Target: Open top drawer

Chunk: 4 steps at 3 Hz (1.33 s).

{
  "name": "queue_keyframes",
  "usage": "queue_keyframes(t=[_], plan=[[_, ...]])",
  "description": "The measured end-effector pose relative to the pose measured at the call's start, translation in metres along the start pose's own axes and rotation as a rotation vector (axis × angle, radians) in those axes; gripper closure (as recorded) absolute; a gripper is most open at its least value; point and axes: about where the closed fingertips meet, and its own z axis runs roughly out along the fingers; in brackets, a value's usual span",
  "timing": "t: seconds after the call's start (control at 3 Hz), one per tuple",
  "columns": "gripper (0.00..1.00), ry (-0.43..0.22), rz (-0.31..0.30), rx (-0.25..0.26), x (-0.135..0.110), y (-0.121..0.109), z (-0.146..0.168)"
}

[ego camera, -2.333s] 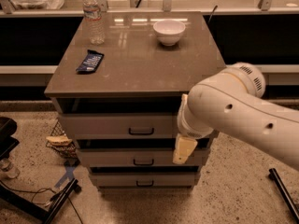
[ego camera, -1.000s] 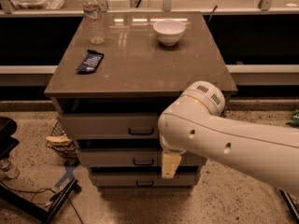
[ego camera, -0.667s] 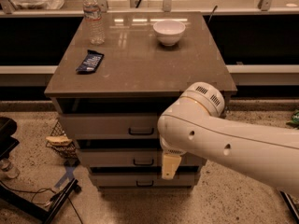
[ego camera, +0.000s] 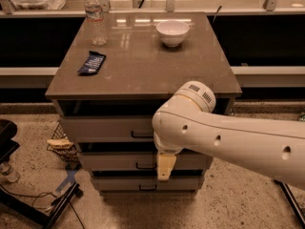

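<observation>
The top drawer is the widest light grey front of three, just under the brown tabletop, with a small black loop handle at its centre. A dark gap shows above its front. My white arm comes in from the right and covers the drawer's right half. My gripper hangs from the wrist as a cream-coloured piece, just right of and below the top handle, in front of the middle drawer. The bottom drawer is below.
On the tabletop stand a water bottle, a white bowl and a blue snack packet. On the floor at left are a wire basket, blue tape and black stand legs.
The arm swung left across the drawer fronts since the oldest frame. Over the last second it edged only slightly further left. The drawers look unmoved.
</observation>
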Motion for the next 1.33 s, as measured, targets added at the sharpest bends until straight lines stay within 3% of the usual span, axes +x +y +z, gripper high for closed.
queue_keyframes(t=[0.33,1.33], plan=[[0.00,-0.013,-0.039,-0.056,-0.021,0.007,0.029],[0.00,-0.072,-0.067,-0.150,-0.049,0.015,0.082]])
